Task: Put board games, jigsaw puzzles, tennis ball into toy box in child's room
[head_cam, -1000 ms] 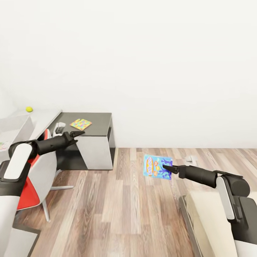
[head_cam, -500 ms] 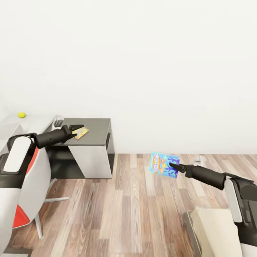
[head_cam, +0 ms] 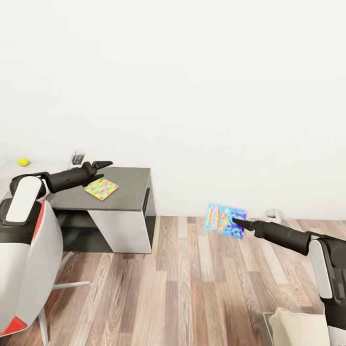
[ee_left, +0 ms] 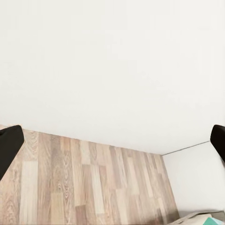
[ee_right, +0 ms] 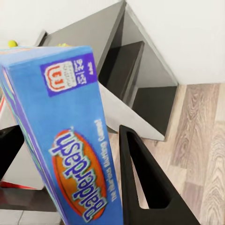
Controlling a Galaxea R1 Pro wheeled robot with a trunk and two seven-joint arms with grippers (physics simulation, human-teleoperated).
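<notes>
White wall, wood floor [head_cam: 192, 288], desk [head_cam: 125, 185] at the left. Right gripper [head_cam: 235, 222] is clamped on the blue board game [head_cam: 226, 220], carried upright over the floor; thin edge grip, so it may swing or slip in transit. Left gripper [head_cam: 103, 164] is spread, empty, above the puzzle [head_cam: 101, 188]; could clip it. Ball [head_cam: 23, 162] may roll.

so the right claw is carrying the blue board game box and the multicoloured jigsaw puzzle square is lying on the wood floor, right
Not quite. The right claw does hold the blue board game box, but the multicoloured jigsaw puzzle square lies on the dark grey desk top, not on the wood floor. The head view shows it there, just below the left claw.
</notes>
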